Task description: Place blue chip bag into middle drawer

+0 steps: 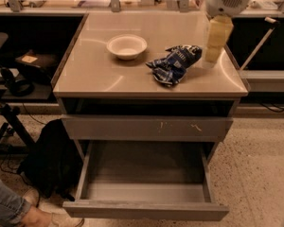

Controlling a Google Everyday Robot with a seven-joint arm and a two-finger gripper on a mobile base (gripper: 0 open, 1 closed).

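The blue chip bag point(174, 63), crumpled dark-blue foil with white lettering, lies on the right half of the beige cabinet top point(94, 70). My gripper point(211, 59), on a cream arm with a white housing above, hangs over the top's right side, just right of the bag. It holds nothing that I can see. The middle drawer point(146, 210) is pulled out low at the front; its plain grey front faces me and its smooth grey inside is bare.
A white bowl point(126, 46) stands left of the bag. A closed grey drawer front with pale scratches point(146, 127) sits above the open drawer. A black bag point(49, 162) and a person's leg and shoe point(19, 212) are on the floor at left.
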